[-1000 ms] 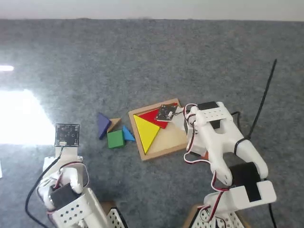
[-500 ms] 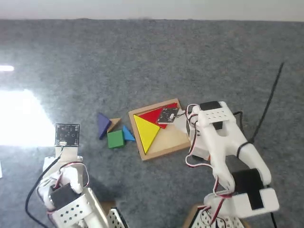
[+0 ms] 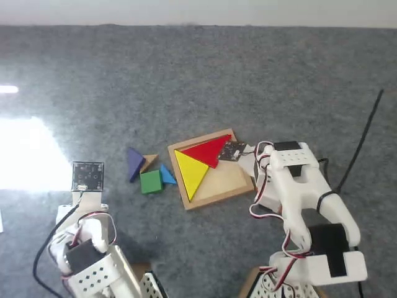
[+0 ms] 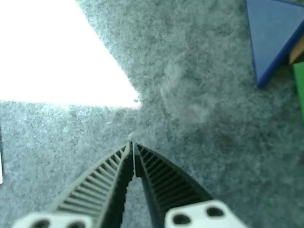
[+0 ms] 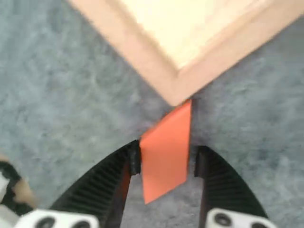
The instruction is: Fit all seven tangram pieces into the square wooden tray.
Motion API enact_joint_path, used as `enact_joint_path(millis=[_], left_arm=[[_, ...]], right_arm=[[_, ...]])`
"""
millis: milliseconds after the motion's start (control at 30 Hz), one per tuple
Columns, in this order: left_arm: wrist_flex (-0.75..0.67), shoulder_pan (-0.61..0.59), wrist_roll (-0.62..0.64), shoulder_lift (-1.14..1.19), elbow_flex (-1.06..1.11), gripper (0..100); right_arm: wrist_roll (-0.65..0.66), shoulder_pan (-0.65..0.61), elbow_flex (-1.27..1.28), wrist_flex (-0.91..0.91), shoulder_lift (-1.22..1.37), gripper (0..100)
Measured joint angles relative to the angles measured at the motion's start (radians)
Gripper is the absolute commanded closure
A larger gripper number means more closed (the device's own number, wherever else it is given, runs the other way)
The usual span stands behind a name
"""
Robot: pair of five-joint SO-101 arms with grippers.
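Two home: yellow triangle [image 3: 189, 172] and red triangle [image 3: 206, 151] lie in the tray [image 3: 226, 178], mid-frame. Right claw [image 5: 165, 159] is closing around the orange piece [image 5: 164, 142] just off the tray's corner. Blue triangle [image 3: 134, 162], tan triangle [image 3: 149, 162], green square [image 3: 150, 182] and light-blue triangle [image 3: 167, 176] wait left of it on the surface [image 3: 248, 74]. Left claw [image 4: 132, 145] clenched, empty.

Probably a robotics lab bench: grey felt tabletop [image 3: 186, 74], two arms [image 3: 298, 186] with exposed wiring [image 3: 259, 186].
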Motion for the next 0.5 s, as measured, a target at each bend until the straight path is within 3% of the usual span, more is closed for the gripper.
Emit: enact_joint_path(millis=[100,500], left_arm=[[0.0,0.0,0.0,0.0,0.0,99],[0.0,0.0,0.0,0.0,0.0,99]], right_arm=[[-0.048,0.008,-0.009,-0.017,0.003,99.5],[-0.216,0.014,-0.054,-0.012,0.023,98.3]])
